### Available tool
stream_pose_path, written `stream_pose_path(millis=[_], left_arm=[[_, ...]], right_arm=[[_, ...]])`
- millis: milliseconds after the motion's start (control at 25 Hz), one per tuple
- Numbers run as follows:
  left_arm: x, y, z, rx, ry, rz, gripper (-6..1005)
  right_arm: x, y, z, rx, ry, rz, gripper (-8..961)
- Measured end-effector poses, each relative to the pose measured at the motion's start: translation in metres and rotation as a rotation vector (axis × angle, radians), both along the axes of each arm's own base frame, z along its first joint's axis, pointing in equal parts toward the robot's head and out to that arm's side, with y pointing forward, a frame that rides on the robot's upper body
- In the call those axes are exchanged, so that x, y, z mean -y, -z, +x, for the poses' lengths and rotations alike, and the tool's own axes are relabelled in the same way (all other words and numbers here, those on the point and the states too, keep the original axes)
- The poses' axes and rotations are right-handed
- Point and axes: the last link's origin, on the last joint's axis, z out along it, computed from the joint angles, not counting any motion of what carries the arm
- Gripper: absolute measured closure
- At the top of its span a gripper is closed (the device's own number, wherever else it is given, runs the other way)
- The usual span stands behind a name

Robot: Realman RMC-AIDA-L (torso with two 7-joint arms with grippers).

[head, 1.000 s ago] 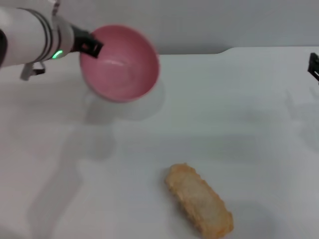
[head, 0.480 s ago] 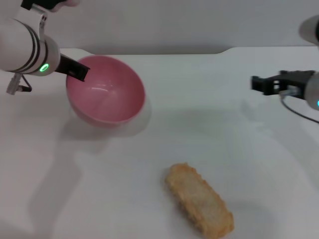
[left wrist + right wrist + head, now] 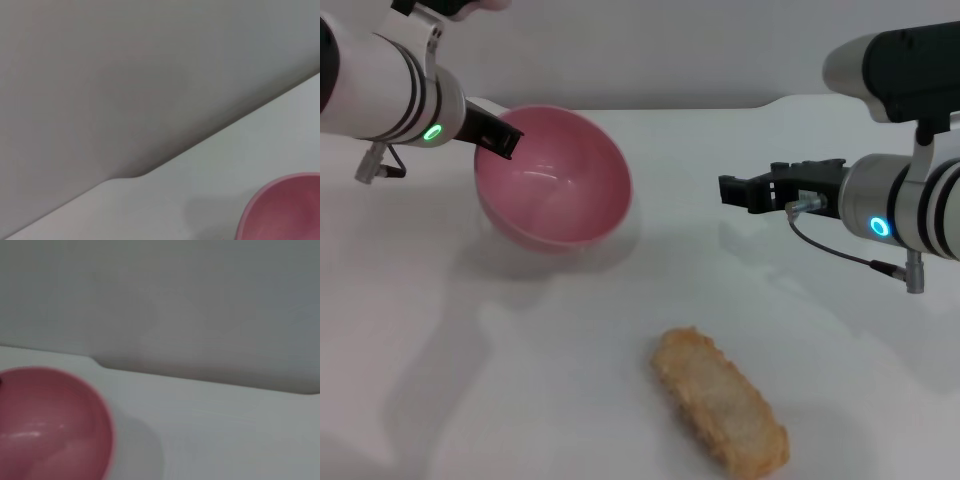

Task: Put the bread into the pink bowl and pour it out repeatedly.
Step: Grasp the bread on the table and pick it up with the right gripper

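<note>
While the bread (image 3: 720, 415) lies alone on the white bench (image 3: 570, 380), near the front edge with its pale crumbly underside up, nothing touches it and it has not moved in the last second. The pink bowl (image 3: 555, 178) is well apart from it, toward the back left, tilted with its opening turned toward the bread and empty inside. The left tool (image 3: 497, 135) is closed on the bowl's rim at the left side. A second ago the bowl was higher and more tipped; now it has come down close to the bench, though I cannot tell if its base is touching.

The bigger change is on the right: the right tool (image 3: 735, 190), which was only at the picture's edge a second ago, has come in over the bench and is now above and behind the bread, holding nothing — whether its fingers are open or closed I cannot tell. I judge that one pouring is finished and the right arm is coming to pick the bread up again.

Only the head view shows the bread and both arms. The wrist views show the bowl (image 3: 285, 210) (image 3: 50, 425), bare bench and the grey wall — no bread and no fingers.
</note>
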Motion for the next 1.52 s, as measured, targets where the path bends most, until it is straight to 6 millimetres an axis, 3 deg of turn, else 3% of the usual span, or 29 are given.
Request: stream_pose_path(millis=[440, 1080, 1520], left_arm=[[-0.006, -0.004, -0.001, -0.005, 0.014, 0.023, 960], [-0.017, 0.002, -0.002, -0.013, 0.007, 0.017, 960], [-0.019, 0.003, 0.0, -0.014, 0.01, 0.015, 960]], right_arm=[[0.014, 0.005, 0.001, 0.133, 0.079, -0.169, 280], [0.039, 0.041, -0.018, 0.006, 0.078, -0.317, 280], [0.047, 0.054, -0.011, 0.002, 0.112, -0.372, 279]])
